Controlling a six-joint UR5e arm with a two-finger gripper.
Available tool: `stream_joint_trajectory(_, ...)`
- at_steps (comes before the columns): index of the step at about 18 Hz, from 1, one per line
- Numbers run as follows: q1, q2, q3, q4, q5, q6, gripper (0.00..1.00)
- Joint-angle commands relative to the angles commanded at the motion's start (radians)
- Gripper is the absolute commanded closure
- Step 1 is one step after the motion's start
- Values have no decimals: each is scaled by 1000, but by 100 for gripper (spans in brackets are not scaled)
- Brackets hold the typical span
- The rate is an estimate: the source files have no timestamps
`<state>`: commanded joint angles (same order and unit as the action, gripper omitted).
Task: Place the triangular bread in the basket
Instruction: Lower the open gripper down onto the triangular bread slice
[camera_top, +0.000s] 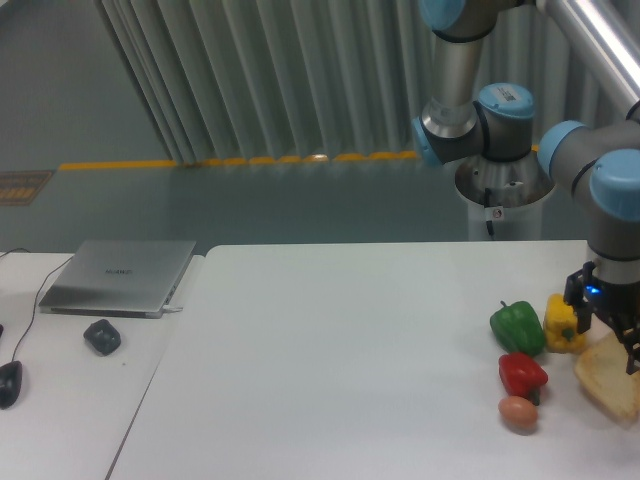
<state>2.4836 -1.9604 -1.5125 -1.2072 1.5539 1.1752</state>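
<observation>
White tabletop (350, 350): the flat tan triangular bread (610, 378) lies ungrasped beside a yellow bell pepper (562, 322). Black pincer (612, 335) hovers over it, finger spread unclear; basket unseen.

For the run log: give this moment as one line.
phase: approach | gripper: above triangular bread, jaw state unclear | bread: on table, beside yellow pepper | basket: out of view
</observation>
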Motion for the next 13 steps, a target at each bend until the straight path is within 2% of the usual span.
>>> stream_joint_trajectory(13, 1, -35, -26, 29, 6, -95, 0)
